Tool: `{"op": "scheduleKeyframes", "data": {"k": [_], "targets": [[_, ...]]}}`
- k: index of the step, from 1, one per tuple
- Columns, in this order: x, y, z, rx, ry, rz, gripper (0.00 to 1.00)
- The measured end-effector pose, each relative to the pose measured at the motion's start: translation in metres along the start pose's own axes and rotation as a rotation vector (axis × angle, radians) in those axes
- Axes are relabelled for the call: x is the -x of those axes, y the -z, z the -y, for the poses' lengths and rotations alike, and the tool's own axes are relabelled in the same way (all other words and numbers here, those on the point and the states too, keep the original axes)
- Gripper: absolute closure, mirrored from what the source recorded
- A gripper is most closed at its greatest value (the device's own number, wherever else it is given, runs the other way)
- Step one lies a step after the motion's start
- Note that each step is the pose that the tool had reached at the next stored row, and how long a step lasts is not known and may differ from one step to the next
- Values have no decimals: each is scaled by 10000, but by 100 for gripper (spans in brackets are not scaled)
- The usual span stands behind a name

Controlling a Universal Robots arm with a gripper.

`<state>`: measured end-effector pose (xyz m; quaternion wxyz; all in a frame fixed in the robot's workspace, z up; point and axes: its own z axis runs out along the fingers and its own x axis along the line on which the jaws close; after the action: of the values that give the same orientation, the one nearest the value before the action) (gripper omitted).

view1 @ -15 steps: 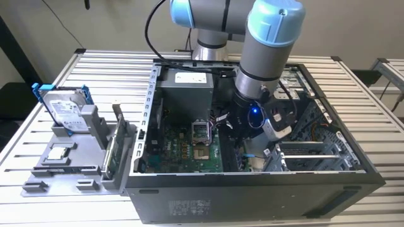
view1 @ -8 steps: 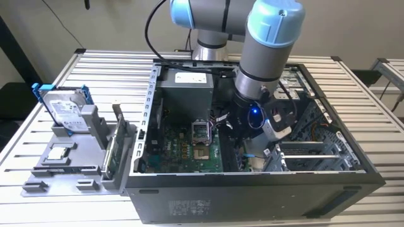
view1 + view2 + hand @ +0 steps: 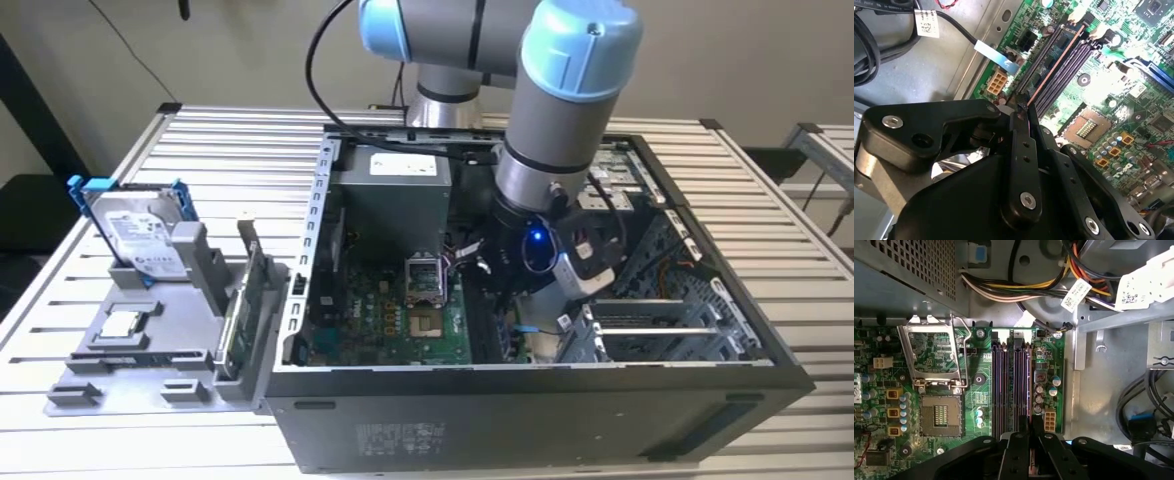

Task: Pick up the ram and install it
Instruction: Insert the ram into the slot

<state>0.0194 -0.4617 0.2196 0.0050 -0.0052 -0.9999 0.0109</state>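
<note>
In the second wrist view the ram point(image 3: 1054, 67) shows edge-on as a thin dark strip with a copper-coloured line. It runs away from my gripper point(image 3: 1023, 107) along the dark memory slots point(image 3: 1066, 60) of the green motherboard point(image 3: 1124, 95). The black fingers point(image 3: 1024, 150) are shut on the strip's near end. I cannot tell whether the strip is seated in a slot or just above one. In the first wrist view the gripper point(image 3: 1029, 432) sits over the near end of the purple-lined slots point(image 3: 1011, 385). In the exterior view the arm's wrist point(image 3: 534, 250) reaches down into the open computer case point(image 3: 534, 385).
A CPU socket point(image 3: 941, 415) with its raised metal frame point(image 3: 934, 357) lies beside the slots. Bundled cables point(image 3: 1019, 287) and a drive cage point(image 3: 654, 320) crowd the case. On the exterior view's left, a grey tray point(image 3: 80, 395) holds a hard drive in a blue frame point(image 3: 134, 235) and an upright green card point(image 3: 238, 320).
</note>
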Motion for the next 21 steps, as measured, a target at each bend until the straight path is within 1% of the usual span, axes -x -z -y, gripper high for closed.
{"op": "scheduleKeyframes", "data": {"k": [6, 21], "targets": [[0, -22, -8, -2, 1, 0, 86], [0, -23, -12, -3, 1, 0, 86]]}}
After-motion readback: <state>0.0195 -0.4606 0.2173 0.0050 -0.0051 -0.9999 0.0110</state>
